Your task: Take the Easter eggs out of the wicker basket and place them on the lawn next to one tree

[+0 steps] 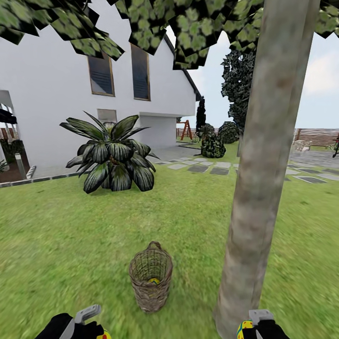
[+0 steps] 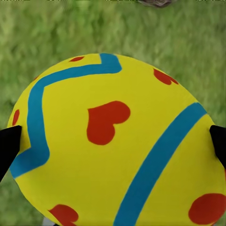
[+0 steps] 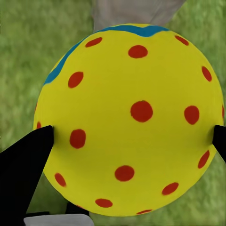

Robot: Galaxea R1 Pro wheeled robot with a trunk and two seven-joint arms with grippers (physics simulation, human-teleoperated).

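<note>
The brown wicker basket (image 1: 151, 277) stands on the lawn (image 1: 70, 235) just left of the tree (image 1: 259, 188) trunk, with one yellow Easter egg (image 1: 154, 281) showing inside it. My left gripper (image 1: 101, 335) at the picture's bottom edge is shut on a yellow egg (image 2: 117, 141) with blue bands and red hearts. My right gripper (image 1: 246, 330), close to the trunk's base, is shut on a yellow egg (image 3: 132, 117) with red spots. Black fingertips (image 3: 23, 165) press each egg's sides, with grass beneath both.
A low spiky-leaved palm plant (image 1: 113, 153) grows ahead on the left before the white house (image 1: 70, 80). Grey paving slabs (image 1: 207, 167) cross the far lawn. Dark shrubs (image 1: 213, 143) and a wooden fence (image 1: 320, 136) stand at the back right.
</note>
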